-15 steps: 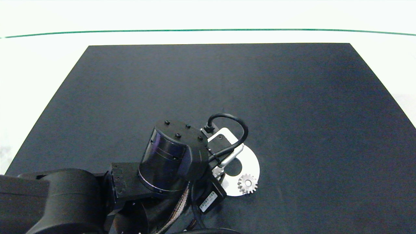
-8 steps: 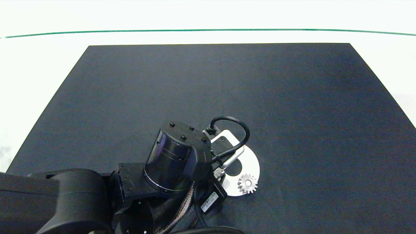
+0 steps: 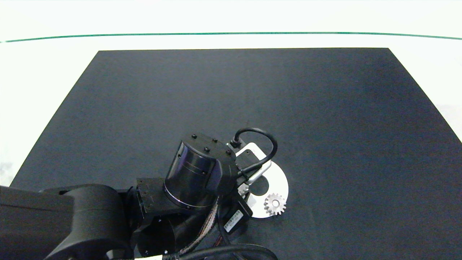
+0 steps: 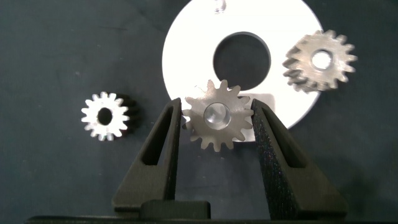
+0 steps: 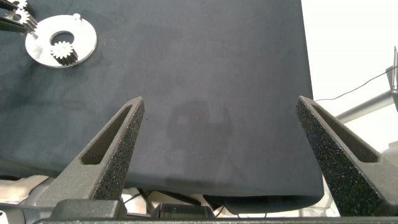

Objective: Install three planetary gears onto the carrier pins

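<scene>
A planetary gear (image 4: 216, 119) is clamped in the left gripper (image 4: 215, 127) over a carrier pin; it should be lowered squarely. The right gripper (image 5: 221, 134) is parked wide.

I find nothing I can read. The only printed thing I see is a small white label (image 3: 232, 220) on the dark module under the left arm's wrist, low in the centre of the head view; it carries dark print and what looks like a barcode, but its characters are too small to make out.
</scene>
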Tool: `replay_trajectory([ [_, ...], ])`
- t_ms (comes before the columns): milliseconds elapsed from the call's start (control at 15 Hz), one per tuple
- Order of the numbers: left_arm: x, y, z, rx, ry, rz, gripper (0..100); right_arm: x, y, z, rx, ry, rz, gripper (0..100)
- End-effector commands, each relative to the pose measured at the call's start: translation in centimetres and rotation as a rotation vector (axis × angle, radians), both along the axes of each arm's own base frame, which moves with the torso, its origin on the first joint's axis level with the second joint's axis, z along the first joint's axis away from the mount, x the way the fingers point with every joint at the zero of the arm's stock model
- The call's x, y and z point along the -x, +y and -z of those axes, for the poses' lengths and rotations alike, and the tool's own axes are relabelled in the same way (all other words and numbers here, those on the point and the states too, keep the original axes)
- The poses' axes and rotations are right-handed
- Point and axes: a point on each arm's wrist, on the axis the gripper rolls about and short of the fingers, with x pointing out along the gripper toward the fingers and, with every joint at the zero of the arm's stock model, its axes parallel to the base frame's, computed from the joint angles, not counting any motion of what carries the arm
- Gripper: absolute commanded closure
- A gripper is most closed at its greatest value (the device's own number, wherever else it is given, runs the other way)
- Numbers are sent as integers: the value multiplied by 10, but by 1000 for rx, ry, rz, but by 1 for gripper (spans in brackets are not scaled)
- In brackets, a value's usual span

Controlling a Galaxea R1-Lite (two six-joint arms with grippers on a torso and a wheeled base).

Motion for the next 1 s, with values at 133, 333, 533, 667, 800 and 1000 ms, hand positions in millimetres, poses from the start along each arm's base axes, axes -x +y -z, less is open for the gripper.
replay_trajectory([
  [133, -5, 3, -1, -3, -8, -19, 90, 1, 0, -1, 1, -2, 0, 0],
  [333, -6, 2, 1, -8, -2, -19, 90, 2, 0, -1, 3, -8, -1, 0],
  [533, -7, 0, 4, -10, 2, -19, 90, 3, 0, -3, 1, -11, -1, 0],
  [667, -7, -2, 6, -14, 8, -18, 90, 3, 0, -3, 1, -11, -3, 0],
  [800, -8, -3, 7, -9, 2, -16, 90, 3, 0, -2, 1, -12, -1, 0],
  [1000, -11, -7, 7, 2, -8, -17, 90, 3, 0, -2, 1, -11, -3, 0],
])
